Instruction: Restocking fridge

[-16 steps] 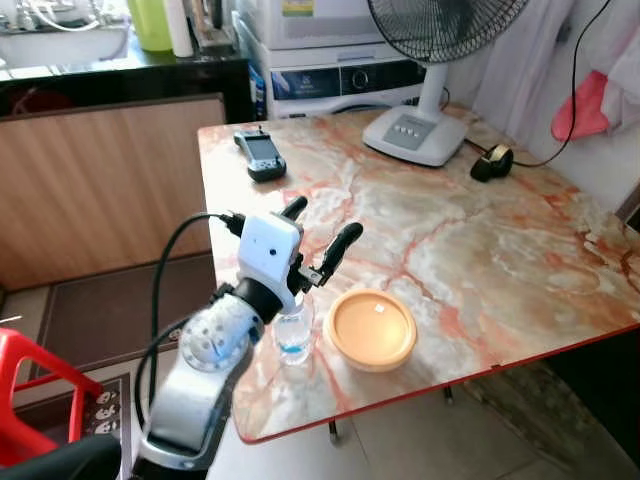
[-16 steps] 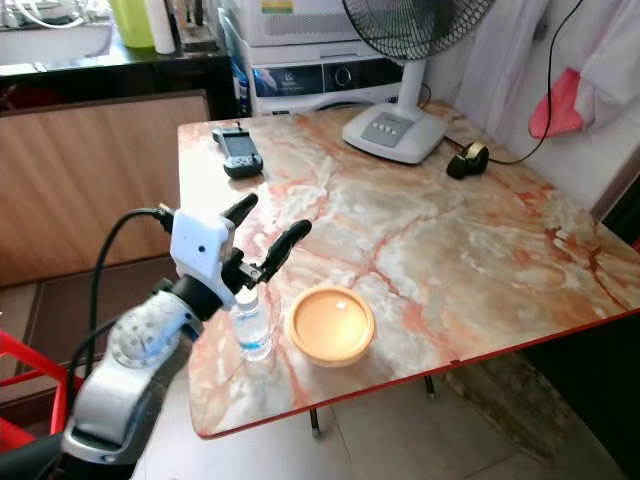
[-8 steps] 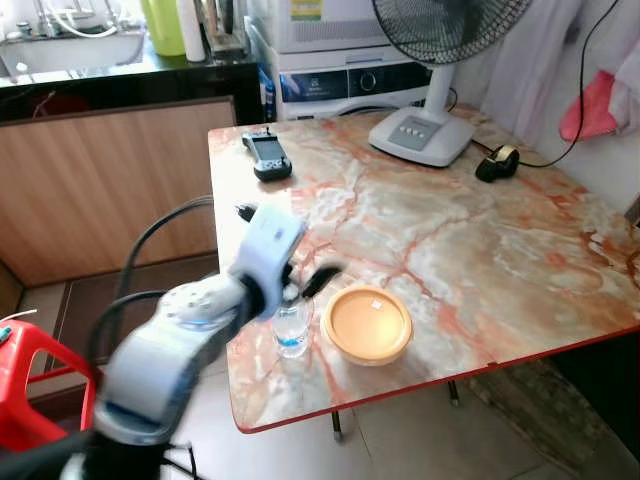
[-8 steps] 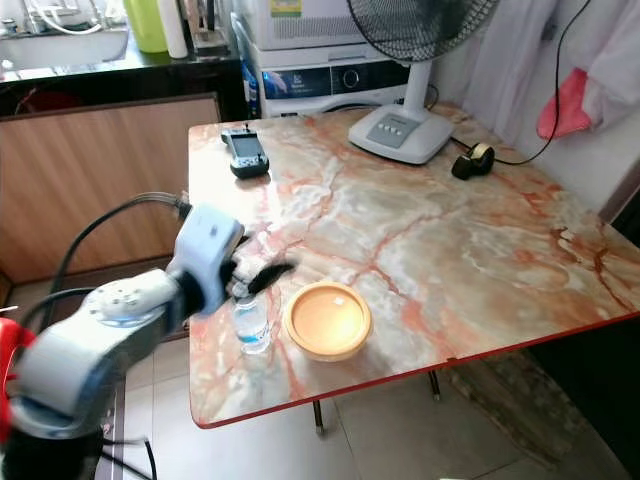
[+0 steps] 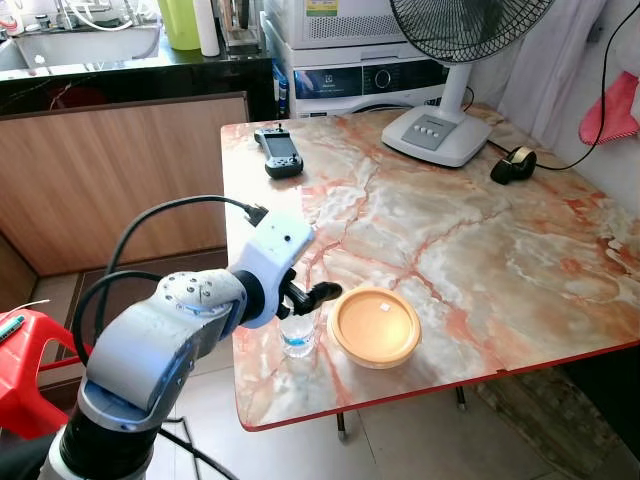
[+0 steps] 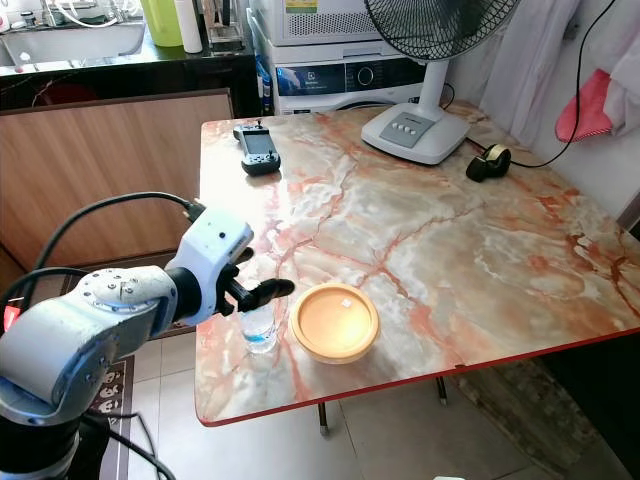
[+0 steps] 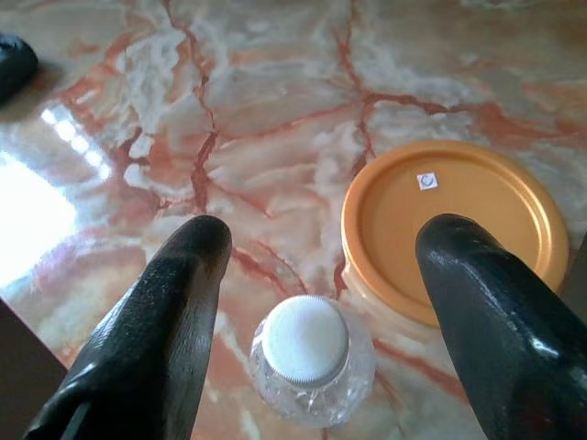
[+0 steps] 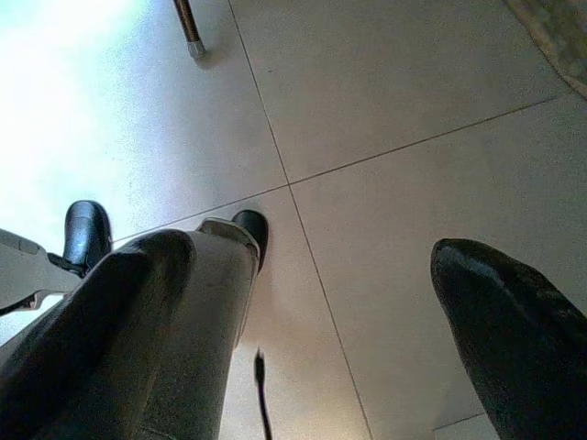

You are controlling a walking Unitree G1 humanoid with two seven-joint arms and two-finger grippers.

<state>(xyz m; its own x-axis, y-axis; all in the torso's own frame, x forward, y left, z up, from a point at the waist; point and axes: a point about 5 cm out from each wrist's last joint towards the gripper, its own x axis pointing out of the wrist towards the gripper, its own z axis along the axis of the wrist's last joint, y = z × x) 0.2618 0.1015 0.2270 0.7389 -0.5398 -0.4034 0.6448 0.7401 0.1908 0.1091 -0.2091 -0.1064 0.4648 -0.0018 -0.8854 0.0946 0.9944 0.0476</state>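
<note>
Left wrist view shows us our left gripper (image 7: 312, 266) spread wide, holding nothing, over a small clear plastic bottle with a white cap (image 7: 306, 341) beside a round orange-lidded tub (image 7: 477, 206) on the pink marble table (image 5: 480, 230), near a white fan (image 5: 450, 100); our right gripper (image 8: 339, 302) hangs open above floor tiles (image 8: 394, 82).

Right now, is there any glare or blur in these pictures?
Left wrist view: strong white glare on the glossy marble table, the black fingers softly out of focus. Right wrist view: overexposed pale floor tiles. Both eye views: sharp, with bright glare on the table's left part.
</note>
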